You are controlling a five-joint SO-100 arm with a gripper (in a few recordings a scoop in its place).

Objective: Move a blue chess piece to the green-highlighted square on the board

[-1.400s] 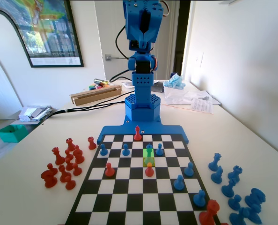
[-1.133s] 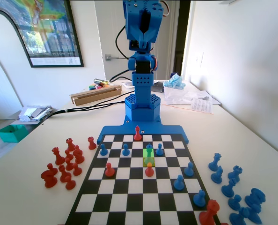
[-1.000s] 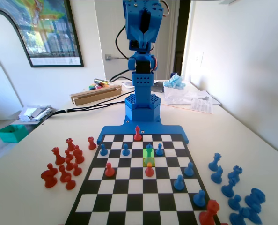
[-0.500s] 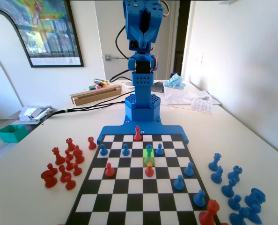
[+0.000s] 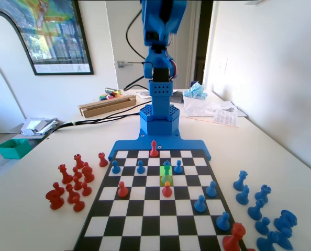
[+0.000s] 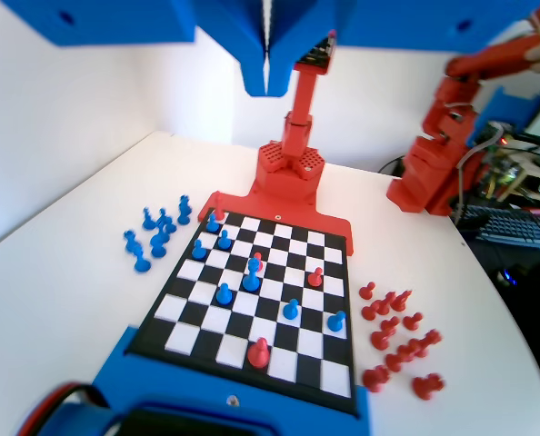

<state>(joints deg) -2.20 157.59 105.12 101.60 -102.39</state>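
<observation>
the blue chess piece (image 5: pixel 167 169) stands on the green-highlighted square (image 5: pixel 166 175) of the board (image 5: pixel 151 226), with a red pawn (image 5: pixel 167 190) just in front of it, so the placing looks done. the end effector (image 6: pixel 267 80) is high above the board, its jaws pressed together and holding nothing. compared with the earlier frame, the arm has lifted and turned; the pieces have not moved.
</observation>
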